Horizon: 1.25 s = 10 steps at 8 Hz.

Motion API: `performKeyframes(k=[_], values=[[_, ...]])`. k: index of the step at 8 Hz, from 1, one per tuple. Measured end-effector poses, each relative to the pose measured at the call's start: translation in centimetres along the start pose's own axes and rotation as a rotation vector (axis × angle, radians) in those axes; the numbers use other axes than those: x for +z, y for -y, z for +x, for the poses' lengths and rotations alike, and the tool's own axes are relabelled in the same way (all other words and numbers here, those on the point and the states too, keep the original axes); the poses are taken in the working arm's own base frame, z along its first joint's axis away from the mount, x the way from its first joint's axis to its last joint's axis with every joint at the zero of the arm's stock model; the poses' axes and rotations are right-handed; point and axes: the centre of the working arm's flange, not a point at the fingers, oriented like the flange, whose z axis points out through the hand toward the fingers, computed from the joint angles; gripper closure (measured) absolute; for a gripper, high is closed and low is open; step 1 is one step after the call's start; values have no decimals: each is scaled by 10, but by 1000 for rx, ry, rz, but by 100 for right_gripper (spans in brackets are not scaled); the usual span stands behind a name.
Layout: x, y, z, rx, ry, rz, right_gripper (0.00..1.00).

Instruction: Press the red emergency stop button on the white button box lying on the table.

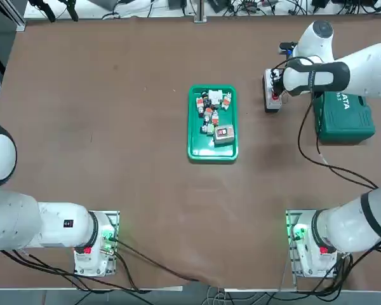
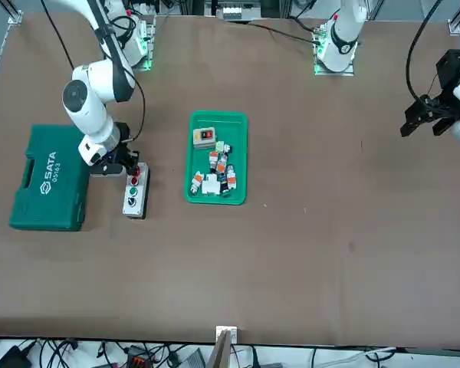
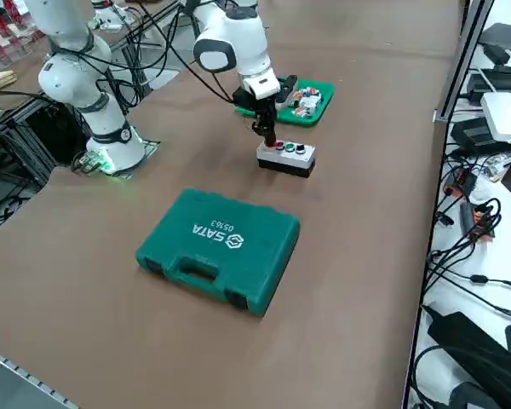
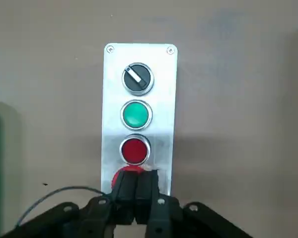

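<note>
The white button box [image 4: 139,59] lies on the table [image 1: 114,127], with a dark selector knob [image 4: 138,78], a green button [image 4: 136,114] and a small flush red button [image 4: 134,150] in a row. At the row's end sits the red emergency stop button [image 4: 123,172], of which only a red sliver shows. My right gripper [image 4: 136,179] is shut and points straight down. Its joined fingertips cover that button and look to rest on it. The top view shows the gripper [image 1: 277,95] over the box [image 1: 269,81], and the side view shows it [image 3: 268,141] at the box's end [image 3: 291,160].
A dark-green tool case [image 1: 344,117] lies close beside the box on the table's left side in the front view [image 2: 50,176]. A green tray [image 1: 192,127] of small parts sits mid-table. My arm's cable hangs beside the case.
</note>
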Motion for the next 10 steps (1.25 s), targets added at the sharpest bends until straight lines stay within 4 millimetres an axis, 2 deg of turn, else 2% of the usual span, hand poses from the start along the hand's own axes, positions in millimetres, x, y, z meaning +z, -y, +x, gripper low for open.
performKeyframes(k=[2, 3, 7, 9, 10], values=[[-4, 5, 3, -6, 89, -15, 98], [-14, 9, 9, -5, 131, -22, 98], [-87, 18, 52, 22, 210, -35, 96], [-135, 6, 73, 55, 218, -36, 82], [-159, -10, 83, 79, 223, -36, 64]])
